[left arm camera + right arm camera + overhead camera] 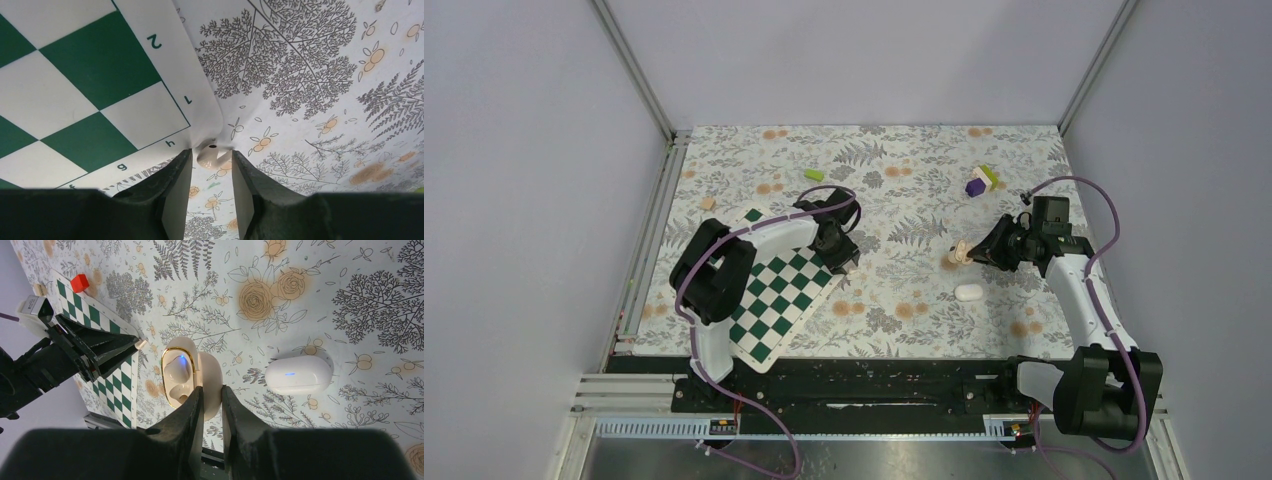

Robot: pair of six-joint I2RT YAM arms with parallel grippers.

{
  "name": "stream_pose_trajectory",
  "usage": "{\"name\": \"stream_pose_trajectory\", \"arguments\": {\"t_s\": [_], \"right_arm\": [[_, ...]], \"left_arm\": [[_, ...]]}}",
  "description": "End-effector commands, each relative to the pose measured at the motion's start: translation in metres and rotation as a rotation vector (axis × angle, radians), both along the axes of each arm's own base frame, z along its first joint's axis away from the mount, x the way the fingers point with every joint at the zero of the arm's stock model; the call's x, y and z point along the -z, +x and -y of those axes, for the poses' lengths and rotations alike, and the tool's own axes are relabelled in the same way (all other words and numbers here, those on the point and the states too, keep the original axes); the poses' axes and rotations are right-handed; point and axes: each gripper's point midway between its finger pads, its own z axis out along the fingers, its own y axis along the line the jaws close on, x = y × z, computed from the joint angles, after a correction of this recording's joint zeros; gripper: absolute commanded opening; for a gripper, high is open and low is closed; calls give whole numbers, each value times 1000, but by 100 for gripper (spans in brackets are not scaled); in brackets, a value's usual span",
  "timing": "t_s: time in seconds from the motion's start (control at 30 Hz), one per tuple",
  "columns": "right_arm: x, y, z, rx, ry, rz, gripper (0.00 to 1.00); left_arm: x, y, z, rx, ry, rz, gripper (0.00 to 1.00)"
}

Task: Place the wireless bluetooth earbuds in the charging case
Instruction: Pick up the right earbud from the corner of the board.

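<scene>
Looking down from above, the left arm reaches across the green-and-white chessboard (784, 290) and its left gripper (842, 255) points down at the board's far right corner, over the floral table cover (904, 200). To the right, the right gripper (974, 250) holds the charging case (957, 252) near the middle of the cover, with its lid open. A closed white case (968, 292) lies just in front of it, apart from it. A green block (814, 174) and a small cluster of purple, yellow and white blocks (981, 180) sit well behind. From the left wrist, the jaws stand at a narrow gap, and one earbud (210, 155) lies on the cover between their tips, right at the rounded corner of the board. It nearly fills the gap, but whether the pads press on it cannot be told. From the right wrist, the fingers are clamped tight on the cream outer shell of the open case. Its gold-rimmed inside faces the camera, a small blue light glows there, and a second earbud (176, 371) seems to be seated in it. The closed case lies to the right with its own blue light, and a red block (79, 282) rests on the board far off.
</scene>
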Motion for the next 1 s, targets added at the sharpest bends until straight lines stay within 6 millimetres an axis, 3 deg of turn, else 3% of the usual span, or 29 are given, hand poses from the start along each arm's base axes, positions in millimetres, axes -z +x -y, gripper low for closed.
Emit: {"name": "stream_pose_trajectory", "arguments": {"t_s": [0.0, 0.3, 0.63, 0.83, 0.97], "right_arm": [[-11, 5, -6, -22, 24, 52, 0], [-9, 2, -6, -21, 18, 47, 0], [-11, 2, -6, -16, 19, 51, 0], [-10, 0, -6, -16, 20, 48, 0], [-12, 0, -8, -18, 26, 50, 0]], "left_arm": [[-2, -8, -5, -65, 11, -27, 35], [4, -3, 1, -59, 6, -41, 30], [6, -3, 3, -49, 3, -42, 6], [-21, 6, 9, 12, -26, 34, 2], [-46, 12, 26, 179, -64, 108, 0]]}}
